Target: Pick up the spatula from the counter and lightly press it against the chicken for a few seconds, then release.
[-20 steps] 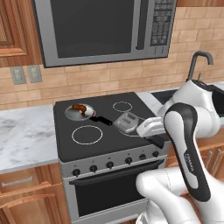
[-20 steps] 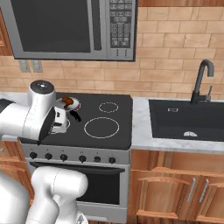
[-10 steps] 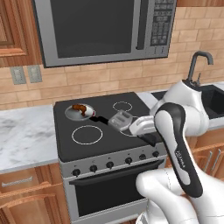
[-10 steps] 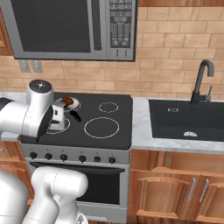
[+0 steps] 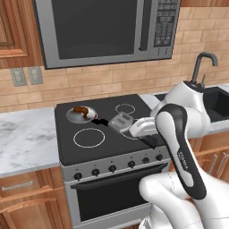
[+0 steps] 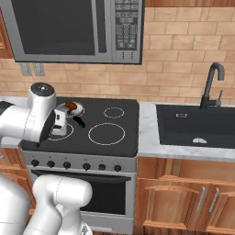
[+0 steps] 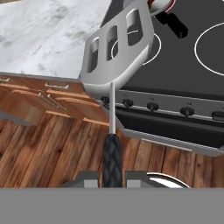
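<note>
Gripping the spatula (image 7: 114, 70) handle, the end effector (image 7: 112, 178) is closed tight. Left base view shows chicken (image 5: 81, 110) near its blade.

Nothing legible: the microwave keypad (image 6: 127, 24) markings and lettering on the arm (image 5: 181, 155) are too blurred.

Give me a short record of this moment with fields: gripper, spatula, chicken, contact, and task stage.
gripper: gripper shut on the dark handle of the spatula
spatula: off the counter, slotted blade held over the stove, to the right of the pan in the left base view
chicken: chicken lies in the pan on the rear left burner
contact: blade apart from the chicken, not yet pressing
task stage: pick-up done; press and release not yet done
</note>
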{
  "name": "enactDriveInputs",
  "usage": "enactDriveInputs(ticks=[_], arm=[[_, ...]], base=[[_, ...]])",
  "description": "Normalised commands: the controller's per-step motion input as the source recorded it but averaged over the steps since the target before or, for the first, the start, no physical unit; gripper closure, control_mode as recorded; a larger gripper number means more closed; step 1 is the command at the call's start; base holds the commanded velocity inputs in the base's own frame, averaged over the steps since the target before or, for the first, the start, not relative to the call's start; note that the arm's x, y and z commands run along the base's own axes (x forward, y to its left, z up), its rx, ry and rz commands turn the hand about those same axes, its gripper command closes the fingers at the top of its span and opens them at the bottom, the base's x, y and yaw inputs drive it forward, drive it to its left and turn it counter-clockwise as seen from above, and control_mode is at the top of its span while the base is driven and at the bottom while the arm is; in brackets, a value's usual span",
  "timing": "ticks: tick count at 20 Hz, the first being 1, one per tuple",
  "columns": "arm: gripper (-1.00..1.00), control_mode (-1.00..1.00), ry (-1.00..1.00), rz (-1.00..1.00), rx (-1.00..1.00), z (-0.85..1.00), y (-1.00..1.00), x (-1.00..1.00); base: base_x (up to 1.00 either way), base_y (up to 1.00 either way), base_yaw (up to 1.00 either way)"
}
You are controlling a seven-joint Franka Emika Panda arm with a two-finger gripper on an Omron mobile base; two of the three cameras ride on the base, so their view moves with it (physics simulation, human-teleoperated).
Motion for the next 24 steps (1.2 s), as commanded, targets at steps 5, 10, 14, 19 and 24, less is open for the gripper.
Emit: enactDriveInputs(ticks=[5,10,14,19,24], arm=[[1.00,-1.00,0.02,0.00,0.06,0.00,0.03,0.04],[1.00,-1.00,0.02,0.01,0.06,0.00,0.01,0.05],[1.00,-1.00,0.04,0.00,0.04,0.00,0.00,0.10],[1.00,-1.00,0.06,0.00,0.00,0.00,0.03,0.18],[1.00,-1.00,0.06,0.00,0.00,-0.01,0.05,0.20]], base=[[0.00,0.00,0.00],[0.00,0.00,0.00],[0.00,0.00,0.00],[0.00,0.00,0.00],[0.00,0.00,0.00]])
